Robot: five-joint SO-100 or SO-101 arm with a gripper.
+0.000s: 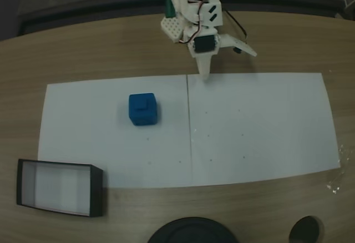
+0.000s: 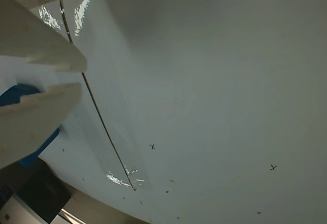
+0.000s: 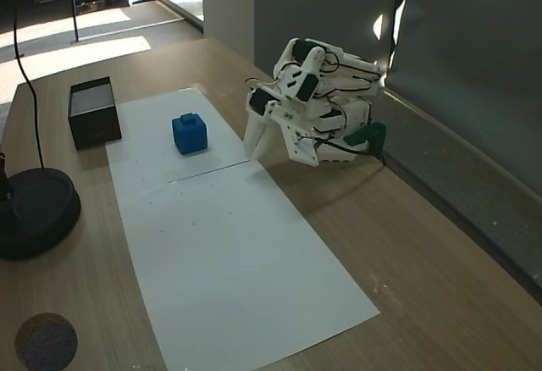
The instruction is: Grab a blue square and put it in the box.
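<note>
The blue square (image 1: 143, 109) (image 3: 190, 132) sits on the left half of a white paper sheet (image 1: 255, 126), stud up. The wrist view shows a strip of the blue square (image 2: 18, 92) behind the fingers. The box (image 1: 58, 187) (image 3: 91, 113), black-walled with a pale floor, stands off the sheet's near-left corner in a fixed view. My gripper (image 1: 204, 75) (image 3: 251, 152) (image 2: 82, 76) hangs from the folded arm at the sheet's far edge, tips down. It is well apart from the square. Its fingers are shut to a narrow slit and hold nothing.
A round black object (image 1: 191, 231) (image 3: 34, 210) lies on the wooden table near the front edge, with a small dark disc (image 1: 307, 229) (image 3: 45, 337) beside it. A thin seam line runs across the sheet's middle. A thin black cable (image 3: 25, 58) rises from the round black object.
</note>
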